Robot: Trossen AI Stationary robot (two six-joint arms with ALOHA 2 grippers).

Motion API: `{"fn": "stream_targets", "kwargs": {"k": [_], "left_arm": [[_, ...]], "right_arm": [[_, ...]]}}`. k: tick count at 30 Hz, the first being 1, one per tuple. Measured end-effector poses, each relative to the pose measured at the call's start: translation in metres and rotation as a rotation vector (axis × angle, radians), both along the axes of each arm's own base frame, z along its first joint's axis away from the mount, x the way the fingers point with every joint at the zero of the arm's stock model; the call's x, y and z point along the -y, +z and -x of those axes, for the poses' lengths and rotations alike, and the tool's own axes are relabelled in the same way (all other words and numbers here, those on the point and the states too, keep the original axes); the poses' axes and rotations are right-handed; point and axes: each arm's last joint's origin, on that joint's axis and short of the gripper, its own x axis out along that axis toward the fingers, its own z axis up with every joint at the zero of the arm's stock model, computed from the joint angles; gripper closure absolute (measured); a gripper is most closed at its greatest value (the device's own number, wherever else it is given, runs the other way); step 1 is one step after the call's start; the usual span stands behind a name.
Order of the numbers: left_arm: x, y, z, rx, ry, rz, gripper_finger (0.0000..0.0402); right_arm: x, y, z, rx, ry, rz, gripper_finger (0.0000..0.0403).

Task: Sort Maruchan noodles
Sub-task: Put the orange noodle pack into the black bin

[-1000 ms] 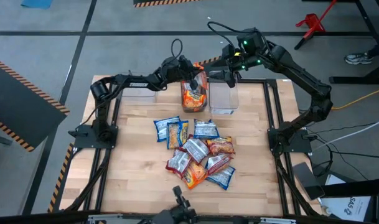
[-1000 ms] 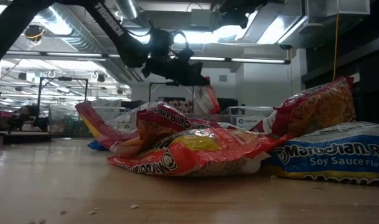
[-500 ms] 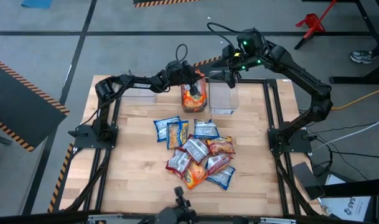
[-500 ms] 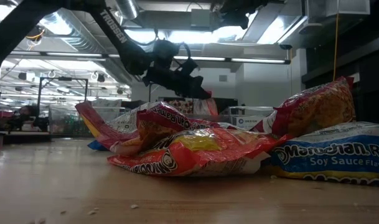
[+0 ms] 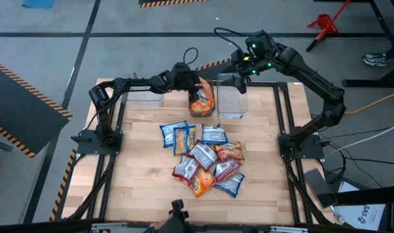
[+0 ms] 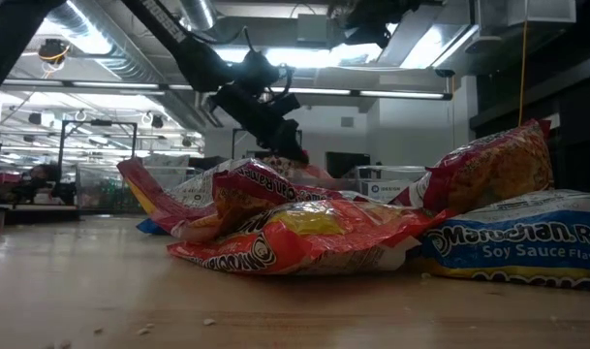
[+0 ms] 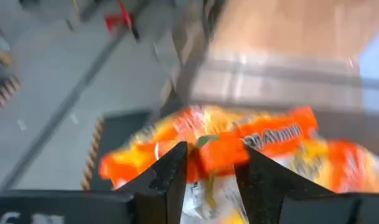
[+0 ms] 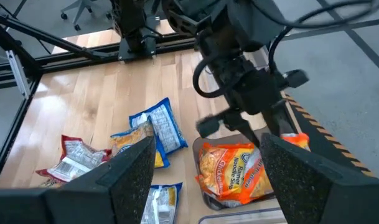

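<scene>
Overhead, the left gripper (image 5: 198,85) sits at the rim of the middle clear bin (image 5: 202,111) at the table's far edge, right over the orange packets (image 5: 200,100) stacked inside; whether it touches them cannot be told from here. The right gripper (image 5: 237,72) hangs above the neighbouring clear bin (image 5: 231,103), fingers spread, carrying nothing. A third bin (image 5: 143,97) lies under the left arm. In the middle of the table (image 5: 145,175) lies a pile of loose packets (image 5: 203,156), about ten, blue-and-yellow, orange and red-and-silver, overlapping.

Level with the table, crinkled red-and-yellow and blue packets (image 6: 304,233) fill the foreground; the left gripper (image 6: 287,145) points downward behind them.

From the left wrist, the two dark fingers (image 7: 167,177) stand partly apart, with an orange packet (image 7: 239,140) lying between and just beyond them, not pinched.

From the right wrist, its own fingers (image 8: 136,171) are wide apart, and the left gripper (image 8: 273,127) reaches into the bin beside a yellow-and-orange packet (image 8: 229,168).
</scene>
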Motion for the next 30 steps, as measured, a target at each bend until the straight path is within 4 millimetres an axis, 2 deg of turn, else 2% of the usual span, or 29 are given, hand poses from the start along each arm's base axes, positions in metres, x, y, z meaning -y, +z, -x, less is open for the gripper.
{"fn": "stream_targets", "kwargs": {"k": [10, 19, 21, 30], "left_arm": [[0.019, -0.019, 0.016, -0.269, -0.001, 0.195, 0.0275], [0.02, -0.017, 0.013, -0.22, 0.037, 0.237, 0.0275], [0.022, -0.013, 0.015, -0.217, 0.036, 0.235, 0.0275], [0.027, 0.035, 0.029, -0.137, -0.004, 0.093, 0.0257]], "right_arm": [[0.0, 0.0, 0.0, 0.001, 0.014, 0.021, 0.0125], [0.0, 0.0, 0.0, 0.001, 0.014, 0.022, 0.0125], [0.0, 0.0, 0.0, 0.001, 0.014, 0.022, 0.0125], [0.0, 0.0, 0.0, -0.001, 0.025, 0.04, 0.0125]]}}
